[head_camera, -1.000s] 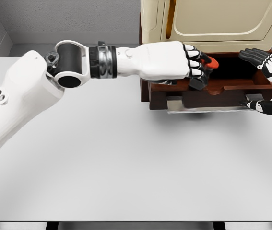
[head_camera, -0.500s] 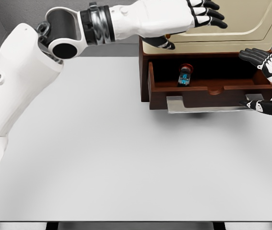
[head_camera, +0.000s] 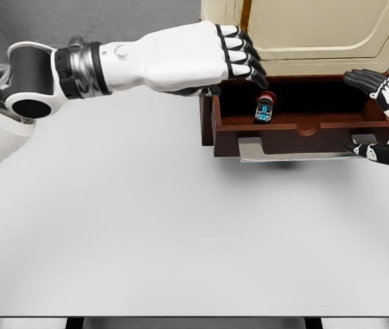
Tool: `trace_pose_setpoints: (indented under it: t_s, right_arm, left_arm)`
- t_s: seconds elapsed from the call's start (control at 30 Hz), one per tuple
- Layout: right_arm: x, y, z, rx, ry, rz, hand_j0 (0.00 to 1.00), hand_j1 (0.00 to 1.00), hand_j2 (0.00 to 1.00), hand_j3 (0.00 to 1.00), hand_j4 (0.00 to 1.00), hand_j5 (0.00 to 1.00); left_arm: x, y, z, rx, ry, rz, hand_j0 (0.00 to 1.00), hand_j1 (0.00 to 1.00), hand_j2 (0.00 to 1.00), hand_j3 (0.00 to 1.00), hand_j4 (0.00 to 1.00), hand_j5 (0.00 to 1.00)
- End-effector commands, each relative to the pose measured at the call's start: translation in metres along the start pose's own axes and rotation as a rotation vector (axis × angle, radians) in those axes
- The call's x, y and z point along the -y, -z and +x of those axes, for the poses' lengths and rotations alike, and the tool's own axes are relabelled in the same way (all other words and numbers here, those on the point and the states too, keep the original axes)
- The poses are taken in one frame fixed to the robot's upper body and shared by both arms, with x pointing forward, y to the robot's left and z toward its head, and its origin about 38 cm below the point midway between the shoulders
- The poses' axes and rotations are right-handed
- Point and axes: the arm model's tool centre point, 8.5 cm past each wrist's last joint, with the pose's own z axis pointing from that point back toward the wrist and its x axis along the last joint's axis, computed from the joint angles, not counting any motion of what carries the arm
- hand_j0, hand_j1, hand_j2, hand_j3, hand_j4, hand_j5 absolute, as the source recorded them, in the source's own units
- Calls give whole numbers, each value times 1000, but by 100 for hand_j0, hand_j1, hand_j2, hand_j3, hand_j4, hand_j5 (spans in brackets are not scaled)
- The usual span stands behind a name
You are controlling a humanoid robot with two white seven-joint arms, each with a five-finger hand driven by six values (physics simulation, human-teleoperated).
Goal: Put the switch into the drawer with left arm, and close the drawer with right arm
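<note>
The left robot hand (head_camera: 208, 62) hangs released over the drawer's left end, fingers loosely extended and gripping nothing. The right robot hand (head_camera: 379, 120) waits at the drawer's right end, fingers spread and empty, one part above the rim and one near the front panel. On the white counter (head_camera: 146, 226), against its far edge toward the right corner, stands a cream cabinet (head_camera: 304, 31) with the brown drawer (head_camera: 297, 127) pulled open. The switch (head_camera: 264, 107) lies inside, left of the middle. So the placing looks done; what remains is clearing the left arm and pushing the drawer closed with the right.
</note>
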Motion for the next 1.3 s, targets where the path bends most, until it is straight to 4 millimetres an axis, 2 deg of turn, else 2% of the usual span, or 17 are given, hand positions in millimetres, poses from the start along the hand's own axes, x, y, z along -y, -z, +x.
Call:
trace_pose_setpoints:
  t_s: [0.0, 0.03, 0.07, 0.13, 0.23, 0.33, 0.43, 0.5, 0.57, 0.63, 0.67, 0.8, 1.0, 1.07, 1.2, 1.27]
  right_arm:
    - [2, 0, 0, 0, 14, -10, 100, 100, 100, 100, 100, 100]
    - [-2, 1, 0, 2, 23, 15, 91, 91, 91, 91, 91, 91]
    - [-4, 4, 1, 8, 21, 51, 76, 76, 76, 76, 76, 76]
    - [12, 9, 1, 20, -15, 25, 58, 58, 58, 58, 58, 58]
    - [30, 18, 2, 40, -60, 11, 52, 52, 52, 52, 52, 52]
    - [43, 27, 5, 64, -96, 9, 45, 45, 45, 45, 45, 45]
    - [44, 28, 5, 68, -106, 26, 44, 44, 44, 44, 44, 44]
    - [42, 31, 6, 76, -103, 35, 44, 44, 44, 44, 44, 44]
    - [33, 41, 10, 106, -84, 55, 43, 43, 43, 43, 43, 43]
    - [0, 61, 20, 170, -20, 120, 43, 43, 43, 43, 43, 43]
    - [-9, 70, 25, 201, -7, 146, 42, 42, 42, 42, 42, 42]
    - [-19, 73, 27, 213, 12, 169, 44, 44, 44, 44, 44, 44]
    - [-26, 81, 34, 238, 40, 141, 54, 54, 54, 54, 54, 54]
    - [-30, 86, 37, 249, 56, 126, 54, 54, 54, 54, 54, 54]
    - [-54, 93, 47, 281, 116, 146, 54, 54, 54, 54, 54, 54]
    - [-60, 95, 49, 289, 128, 154, 54, 54, 54, 54, 54, 54]
  left_arm:
    - [-3, -29, -8, -44, 3, -36, 75, 75, 75, 75, 75, 75]
    - [7, -51, -12, -82, -19, -71, 76, 76, 76, 76, 76, 76]
    - [10, -59, -14, -99, -29, -85, 76, 76, 76, 76, 76, 76]
    - [16, -75, -17, -127, -54, -106, 76, 76, 76, 76, 76, 76]
    - [30, -93, -18, -162, -84, -143, 77, 77, 77, 77, 77, 77]
    - [44, -122, -24, -222, -135, -186, 77, 77, 77, 77, 77, 77]
    - [60, -151, -32, -295, -207, -216, 77, 77, 77, 77, 77, 77]
    - [69, -163, -37, -330, -245, -218, 77, 77, 77, 77, 77, 77]
    - [73, -178, -40, -365, -262, -234, 77, 77, 77, 77, 77, 77]
    - [79, -188, -38, -387, -280, -243, 78, 78, 78, 78, 78, 78]
    - [81, -191, -39, -394, -284, -247, 78, 78, 78, 78, 78, 78]
    - [87, -203, -39, -421, -298, -269, 78, 78, 78, 78, 78, 78]
    - [87, -204, -39, -424, -298, -270, 78, 78, 78, 78, 78, 78]
    - [87, -203, -39, -421, -298, -269, 78, 78, 78, 78, 78, 78]
    - [87, -202, -39, -420, -297, -269, 78, 78, 78, 78, 78, 78]
    - [86, -202, -39, -419, -296, -268, 78, 78, 78, 78, 78, 78]
